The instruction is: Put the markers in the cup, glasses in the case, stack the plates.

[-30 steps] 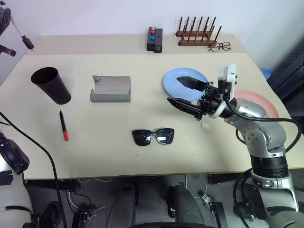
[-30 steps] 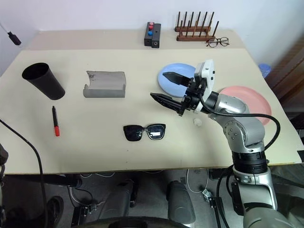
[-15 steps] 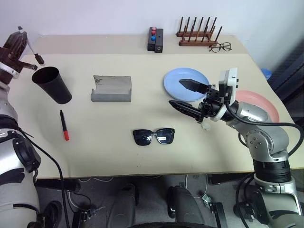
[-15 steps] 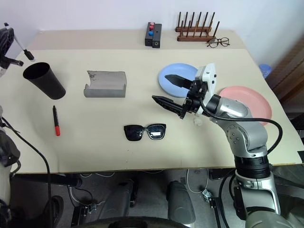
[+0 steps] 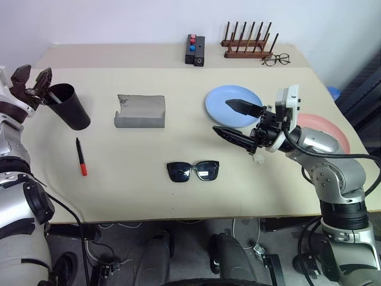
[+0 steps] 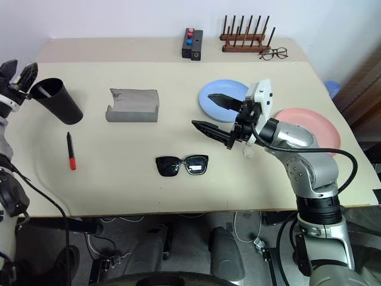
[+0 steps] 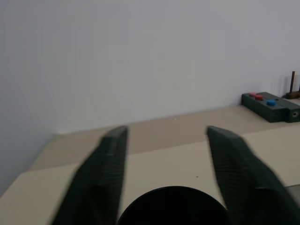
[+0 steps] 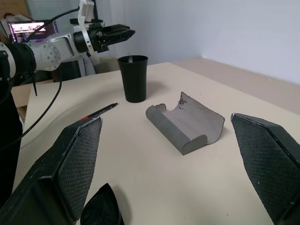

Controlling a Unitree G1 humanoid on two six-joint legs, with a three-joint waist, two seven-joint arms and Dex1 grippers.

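The left gripper (image 5: 33, 83) hangs with fingers spread just above the rim of the tall matte dark tapered cup (image 5: 67, 106), a pale marker tip showing inside. A slim black red-capped marker (image 5: 79, 157) lies nearby on the beige table (image 5: 137, 190). The right gripper (image 5: 235, 119) gapes wide, empty, over the light blue round plate (image 5: 221, 107).

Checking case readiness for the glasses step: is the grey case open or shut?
Open. The grey case lies with its flap folded back, its hollow trough exposed and empty; the sunglasses sit apart on the table.
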